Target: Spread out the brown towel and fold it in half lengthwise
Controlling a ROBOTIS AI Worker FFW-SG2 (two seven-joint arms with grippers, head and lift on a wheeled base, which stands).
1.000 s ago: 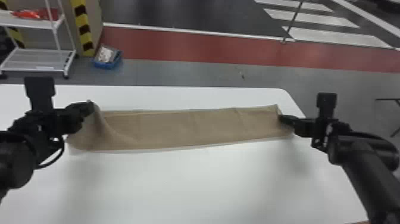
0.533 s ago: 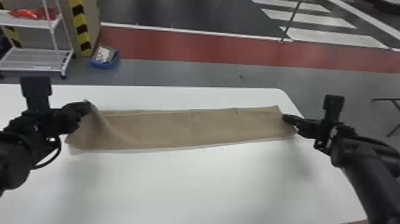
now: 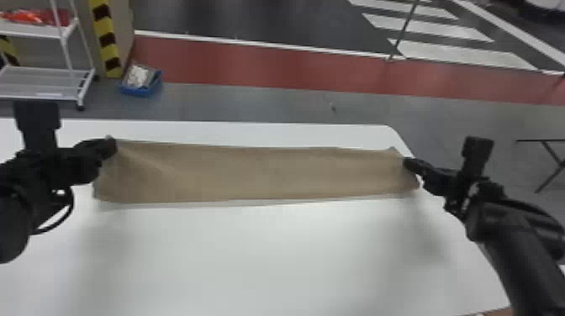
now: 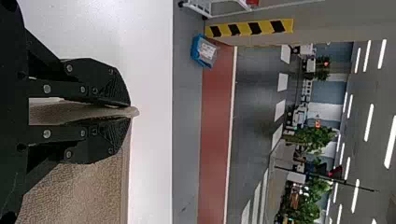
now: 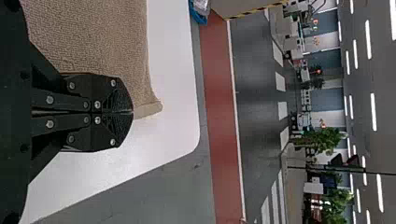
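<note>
Our left gripper (image 3: pixel 111 146) and right gripper (image 3: pixel 407 163), fingers pinched closed, hold opposite ends of the brown towel (image 3: pixel 260 174) above the white table (image 3: pixel 273 256).

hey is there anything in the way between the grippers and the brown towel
Nothing visible stands in the way: the left gripper and the right gripper both pinch the brown towel, at opposite ends.

the black arms (image 3: pixel 519 243) have silvery round screws, blocky wrist mounts and looping black cable.
</note>
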